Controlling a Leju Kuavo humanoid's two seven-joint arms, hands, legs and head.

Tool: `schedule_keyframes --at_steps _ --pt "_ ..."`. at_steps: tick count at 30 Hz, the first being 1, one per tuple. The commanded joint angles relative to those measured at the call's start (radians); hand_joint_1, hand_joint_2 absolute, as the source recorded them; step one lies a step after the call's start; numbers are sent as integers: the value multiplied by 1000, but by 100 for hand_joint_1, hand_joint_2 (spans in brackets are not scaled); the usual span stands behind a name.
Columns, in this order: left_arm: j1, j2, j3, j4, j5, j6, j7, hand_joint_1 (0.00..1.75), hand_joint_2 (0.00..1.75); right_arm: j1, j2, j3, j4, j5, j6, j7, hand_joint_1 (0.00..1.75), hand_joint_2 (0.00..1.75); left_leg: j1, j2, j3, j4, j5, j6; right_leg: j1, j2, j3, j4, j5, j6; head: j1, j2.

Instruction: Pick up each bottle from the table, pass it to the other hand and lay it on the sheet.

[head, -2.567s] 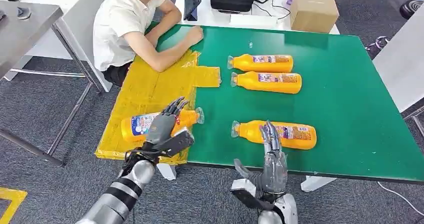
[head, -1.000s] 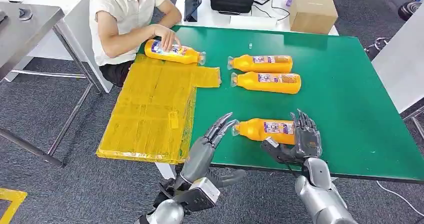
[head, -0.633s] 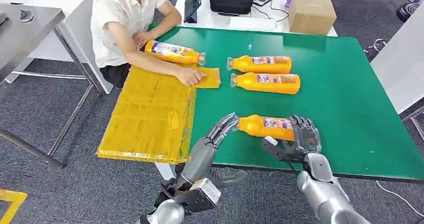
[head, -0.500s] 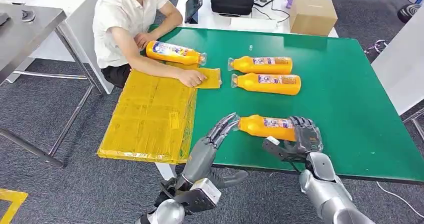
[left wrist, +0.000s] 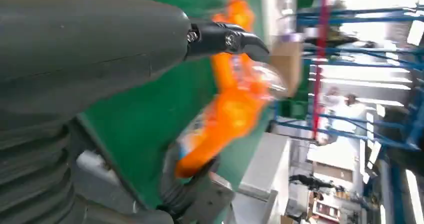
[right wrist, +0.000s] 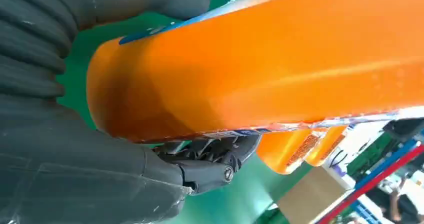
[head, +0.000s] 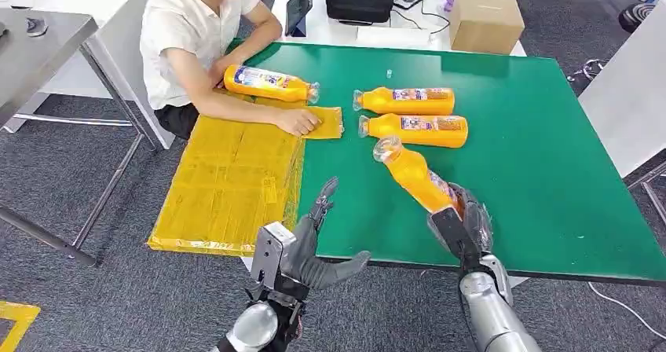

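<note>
Step in hand: pick-up done, handover pending. Right robot hand (head: 462, 225) clamped on base of bottle (head: 415, 175), lower centre-right of frame, neck tilted up-left above counter (head: 550, 155). Left robot hand (head: 310, 246) empty, fingers apart, lower centre. Next, by judgement: bring bottle leftward to left robot hand, then sheet (head: 228, 179).

I count four orange bottles: one in my right hand (head: 463, 230), two (head: 404, 100) (head: 414, 130) side by side on the table (head: 550, 148), one (head: 267, 83) by the person (head: 196, 38). One yellow sheet (head: 228, 179). One cardboard box (head: 487, 22).
</note>
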Motion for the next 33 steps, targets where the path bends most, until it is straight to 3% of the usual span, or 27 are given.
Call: schedule_keyframes --at_steps 1,3,7,10,12,17,20,26,33 --pt "1 5 29 115 106 4 15 0 175 53 55 29 -141 -81 -16 -33 159 175 1 0 2 -1 -1 -2 1 1 1 -1 -1 -2 0 0" --pt "25 16 29 97 159 4 -38 0 175 85 70 72 -232 -133 -11 -15 173 175 1 0 2 -1 -2 -2 0 1 2 -1 -2 -2 0 0" --pt "58 51 23 -28 153 -5 -106 0 175 103 91 52 -205 -211 -54 20 175 175 0 -2 -4 -1 -1 -2 0 1 -3 0 -1 -1 0 0" --pt "61 54 40 -53 196 -26 -42 0 175 114 108 84 -156 -219 -29 -25 175 175 1 -4 -5 -1 -1 -2 1 -1 -3 -1 -1 -2 0 0" --pt "70 49 84 -39 386 -152 95 0 175 117 138 162 -160 -212 -6 -44 175 175 1 -3 -1 -1 -3 -4 1 1 0 -1 -3 -4 0 0" --pt "51 55 84 -73 350 -168 20 0 175 165 185 304 -277 -221 14 -34 175 175 2 1 -4 0 -3 -4 2 4 -4 1 -2 -4 0 0" --pt "44 51 96 -91 341 -143 15 0 175 186 173 415 -342 -223 39 -30 175 175 2 -2 -5 0 -3 -4 2 1 -6 2 -3 -4 0 0" --pt "42 51 99 -90 341 -141 16 0 175 191 170 434 -353 -226 39 -18 175 175 2 -4 -5 0 -2 -2 1 -1 -4 1 -3 -3 0 0" --pt "-1 36 119 -62 343 -112 -3 0 175 173 147 583 -361 -190 52 -43 175 175 1 -4 -7 0 -1 -2 1 -2 -6 1 -2 -3 0 0"
